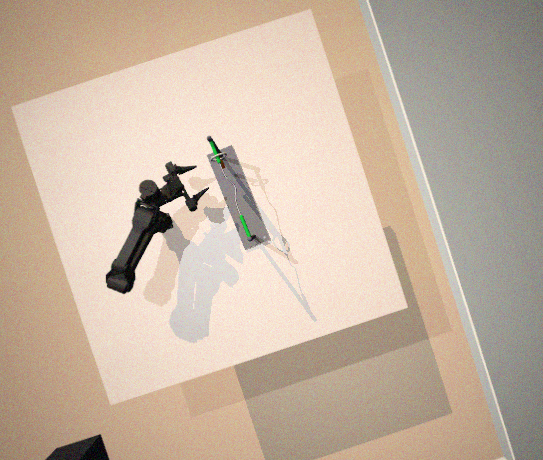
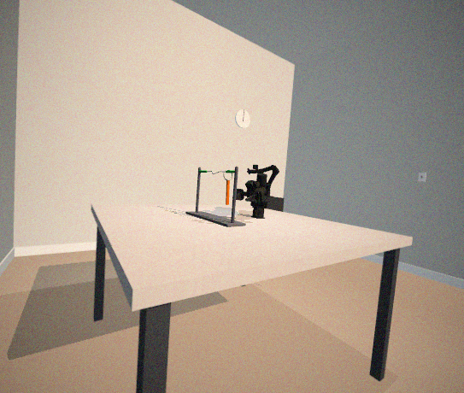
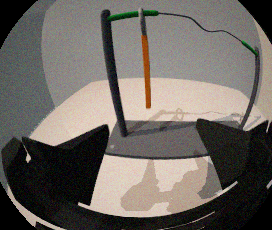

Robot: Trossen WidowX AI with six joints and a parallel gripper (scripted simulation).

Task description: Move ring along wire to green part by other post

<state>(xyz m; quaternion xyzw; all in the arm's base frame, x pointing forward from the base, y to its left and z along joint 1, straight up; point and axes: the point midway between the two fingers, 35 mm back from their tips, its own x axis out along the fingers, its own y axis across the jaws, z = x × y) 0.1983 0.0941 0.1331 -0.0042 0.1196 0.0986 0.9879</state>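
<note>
The gripper [image 1: 196,181] is spread wide, holding nothing, apart from the handle [image 3: 145,69]; the ring [image 2: 229,173] hangs freely on the green wire section [image 3: 126,15].

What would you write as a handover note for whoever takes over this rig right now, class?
Gripper: open, holding nothing, backed off from the frame.
Ring with the orange handle: hangs free on the green wire section beside the near dark post. The thin grey wire runs on to the far post.
Done: ring hung and released; arm clear of it.
Left: whether this was the goal post can't be told from here; otherwise nothing but holding clear.
</note>
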